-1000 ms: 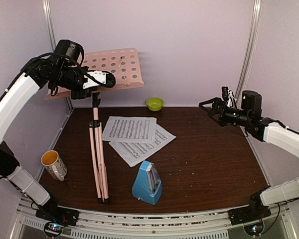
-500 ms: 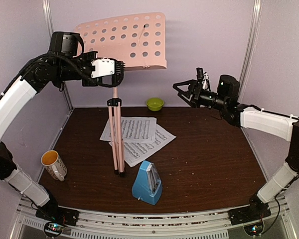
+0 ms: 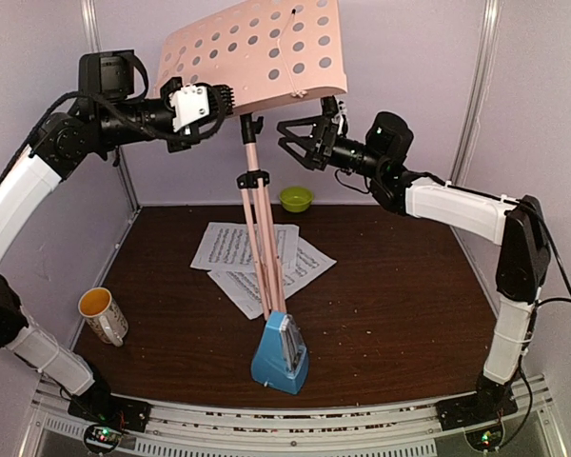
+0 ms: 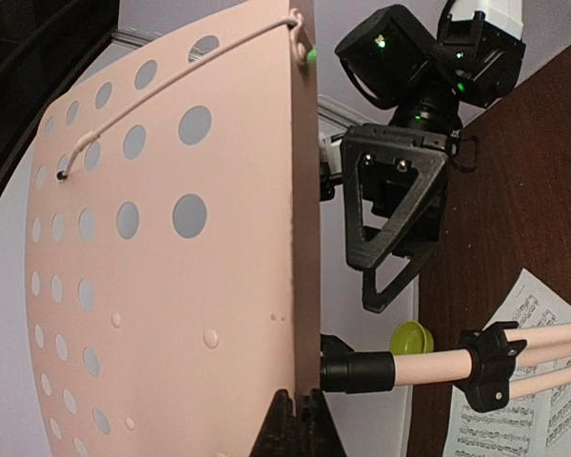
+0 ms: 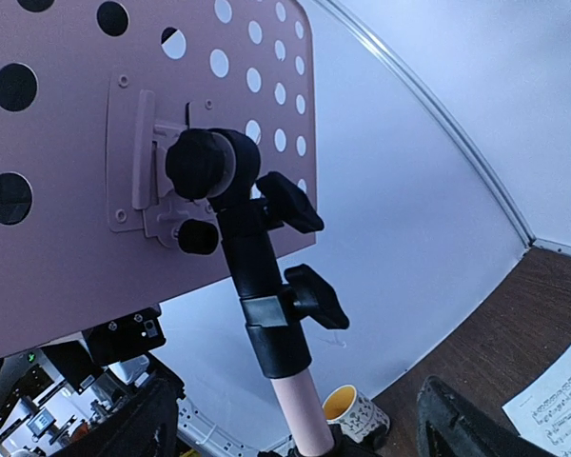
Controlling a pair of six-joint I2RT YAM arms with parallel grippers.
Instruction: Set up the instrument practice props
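The pink music stand [image 3: 262,238] leans with its legs folded together, and its feet end behind the blue metronome [image 3: 281,354]. Its perforated desk [image 3: 257,52] is raised high, with my left gripper [image 3: 225,101] shut on the lower edge. In the left wrist view that gripper [image 4: 309,430] pinches the desk [image 4: 171,286] edge. My right gripper [image 3: 306,143] is open just right of the pole top. In the right wrist view its fingers [image 5: 457,419] flank the pole [image 5: 300,409] without touching it. Two sheet-music pages [image 3: 247,248] lie on the table.
A white mug [image 3: 103,314] with an orange inside stands at the near left. A lime-green bowl [image 3: 295,198] sits by the back wall. Walls close in on the left, back and right. The metronome stands close in front of the stand's feet.
My left arm swung the stand to the right and raised its desk higher. My right gripper travelled left from the right side up to the pole top, its fingers narrowing slightly.
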